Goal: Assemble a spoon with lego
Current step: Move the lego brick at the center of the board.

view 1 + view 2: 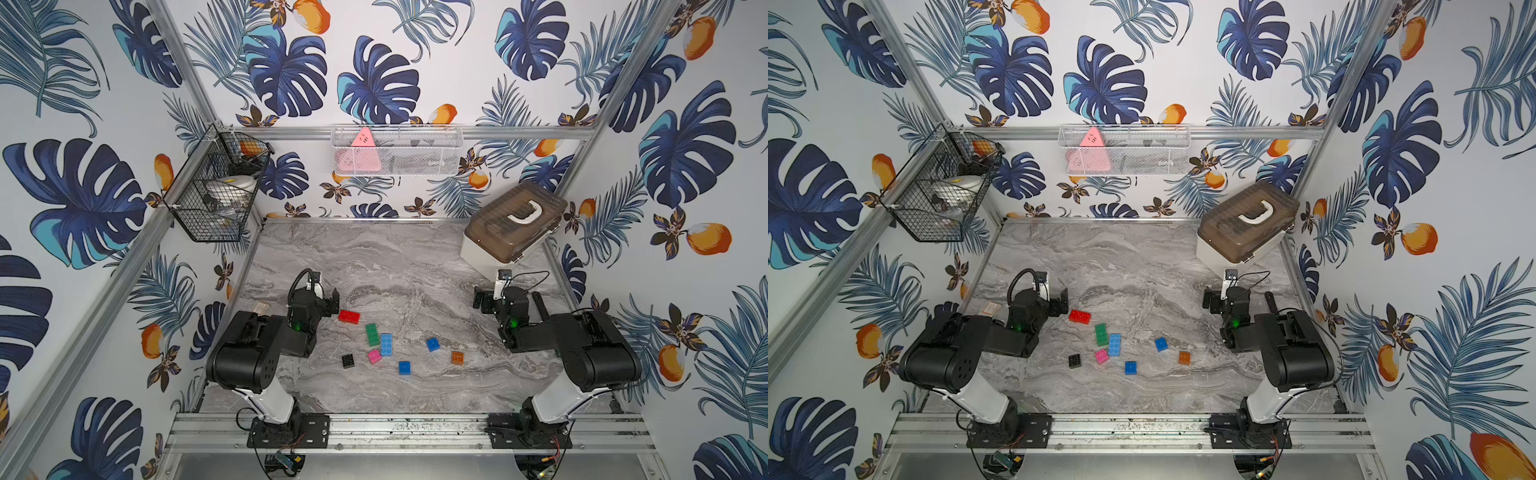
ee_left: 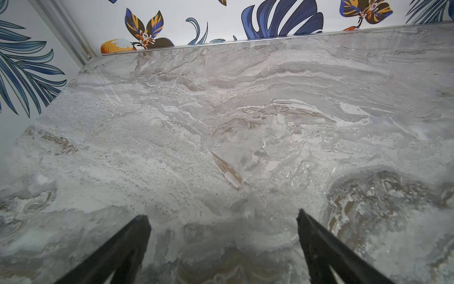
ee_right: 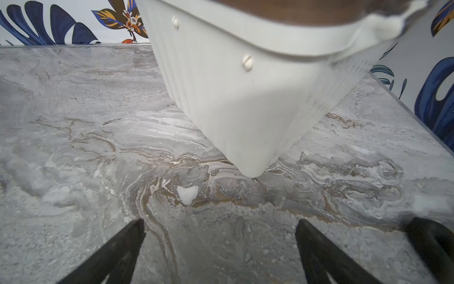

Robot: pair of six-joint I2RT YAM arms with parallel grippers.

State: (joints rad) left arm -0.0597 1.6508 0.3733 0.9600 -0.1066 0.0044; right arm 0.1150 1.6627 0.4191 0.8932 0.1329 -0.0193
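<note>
Eight small studded plastic lego bricks (image 1: 1114, 345) lie loose, studs up, on the grey marble-pattern worktop (image 1: 374, 257), between the two arms and toward the near rail. No spoon exists yet; no two bricks are stacked.

Count, long bricks:
- one red long brick (image 1: 348, 316)
- one green long brick (image 1: 372, 334)
- one light blue long brick (image 1: 386, 344), beside the green one and apparently touching it

Count, square bricks:
- two blue square bricks (image 1: 432, 344) (image 1: 404, 367)
- one pink square brick (image 1: 374, 356)
- one orange square brick (image 1: 457, 357)
- one black square brick (image 1: 348, 360)

Most bricks lie apart from one another. This spacing probably leaves room for a finger on each side.

The left end effector (image 2: 223, 218) has its fingers spread wide and holds nothing. It sits just beside the red long brick. The right end effector (image 3: 219, 225) is likewise spread and empty, well apart from the bricks. Both point toward the far wall, so neither wrist view shows a brick. This looks like a parked start position.

One white plastic storage box with a brown translucent lid (image 1: 513, 224) stands at the far right corner. Two wire baskets hang on the enclosure, one black (image 1: 216, 195) and one white (image 1: 397, 151).
</note>
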